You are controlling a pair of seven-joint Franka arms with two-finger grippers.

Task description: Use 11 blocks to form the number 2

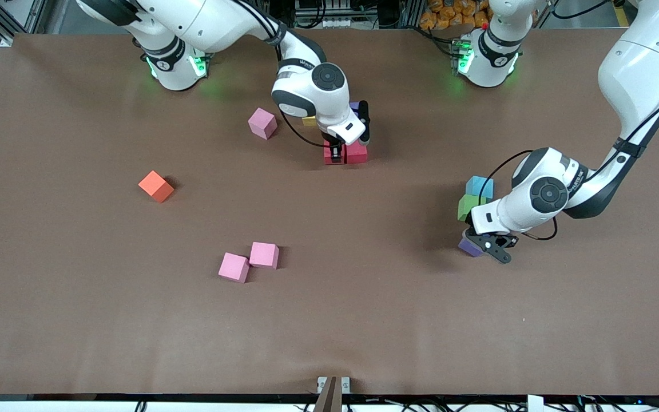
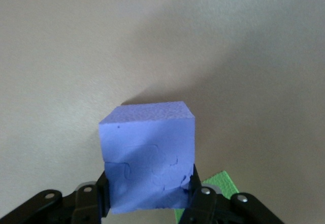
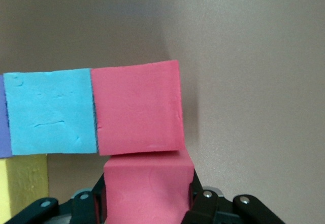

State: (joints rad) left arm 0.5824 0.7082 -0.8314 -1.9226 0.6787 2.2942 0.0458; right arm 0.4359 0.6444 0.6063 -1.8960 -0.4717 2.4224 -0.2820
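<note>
The left gripper (image 1: 481, 245) is clamped on a purple block (image 2: 149, 155) low at its end of the counter (image 1: 364, 320), well apart from the number 2 (image 1: 344, 150), where the right gripper (image 1: 336, 153) grips a red block (image 3: 148, 186).

Yellow block (image 1: 309, 121) mostly behind right arm

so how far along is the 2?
Early. Placed so far: a short run of purple, light blue and red cubes, with a yellow one beside it. In hand: right pincer shut on a second red cube against that run; left pincer shut on a purple cube. Left: three pink, orange, green, another light blue.
</note>
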